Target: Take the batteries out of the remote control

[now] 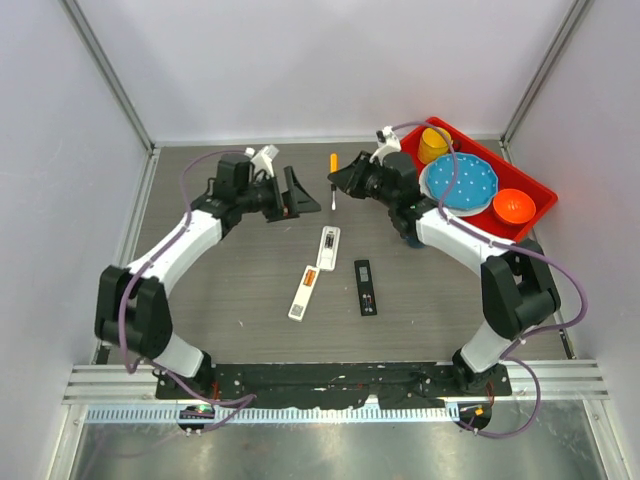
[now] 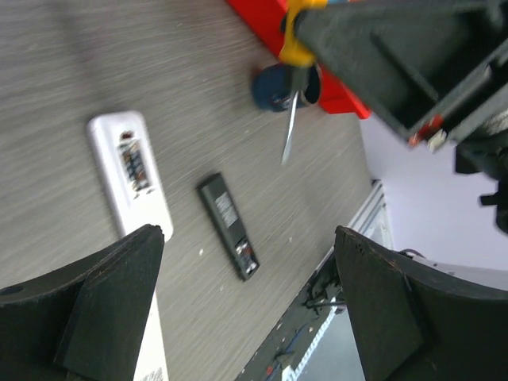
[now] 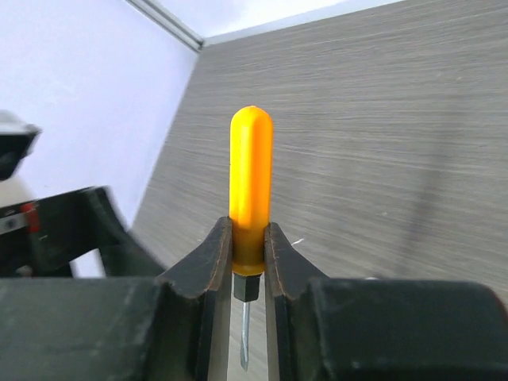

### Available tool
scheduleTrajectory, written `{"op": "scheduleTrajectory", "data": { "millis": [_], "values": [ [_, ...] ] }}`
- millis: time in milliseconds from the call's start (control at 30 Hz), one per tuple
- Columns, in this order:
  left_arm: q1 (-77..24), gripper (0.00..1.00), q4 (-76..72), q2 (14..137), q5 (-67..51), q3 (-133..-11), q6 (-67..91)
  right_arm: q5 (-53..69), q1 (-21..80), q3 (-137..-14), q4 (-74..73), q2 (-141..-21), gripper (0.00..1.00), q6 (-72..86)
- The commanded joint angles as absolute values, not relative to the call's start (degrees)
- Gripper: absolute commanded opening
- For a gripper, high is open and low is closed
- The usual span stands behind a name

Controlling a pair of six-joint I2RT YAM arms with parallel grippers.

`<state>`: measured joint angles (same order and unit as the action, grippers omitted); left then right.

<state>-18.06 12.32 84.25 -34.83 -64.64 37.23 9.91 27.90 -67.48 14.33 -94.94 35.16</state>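
Note:
My right gripper is shut on the orange handle of a screwdriver, held above the far middle of the table, blade down; the right wrist view shows the handle clamped between the fingers. My left gripper is open and empty, just left of the screwdriver. Below them lie a short white remote with an open slot, a longer white remote with a small orange piece, possibly a battery, in it, and a black remote. No loose batteries show.
A red tray at the back right holds a yellow cup, a blue plate and an orange bowl. Walls close in the back and sides. The arm bases stand on the near rail.

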Motion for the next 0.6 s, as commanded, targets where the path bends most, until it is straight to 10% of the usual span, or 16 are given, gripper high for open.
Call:
{"op": "scheduleTrajectory", "data": {
  "millis": [0,167,567],
  "values": [
    [-20.3,0.89,-2.25,91.4,-41.56,-69.96,43.41,13.71,27.42,-62.76,28.3,-91.59,0.01,46.14],
    [-21.18,0.86,-12.21,95.53,-44.82,-71.01,48.86,14.94,26.28,-61.79,29.71,-90.79,0.02,50.34],
    [-22.85,0.4,-20.82,101.86,-46.58,-73.83,53.52,18.28,24.52,-60.47,35.15,-91.49,0.01,55.98]
  ]
}}
